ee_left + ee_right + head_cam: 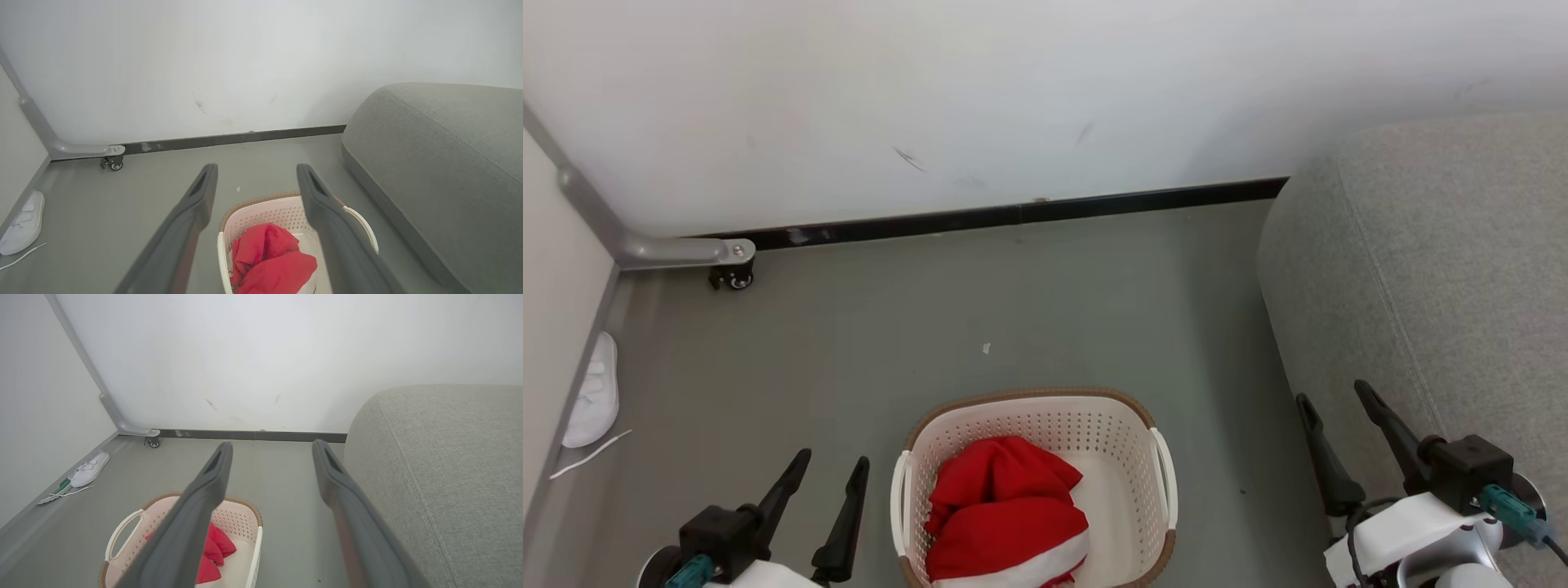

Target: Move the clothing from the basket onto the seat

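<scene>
— On the floor, near centre: red clothing heaped in laundry basket, left of grey sofa.
— Tool state?
— Left gripper, right gripper: fingers spread wide, empty, flanking basket.

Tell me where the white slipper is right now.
The white slipper lies on the floor at the head view's far left edge, beside the left wall, well left of the basket and nearer the robot than the caster wheel.
</scene>
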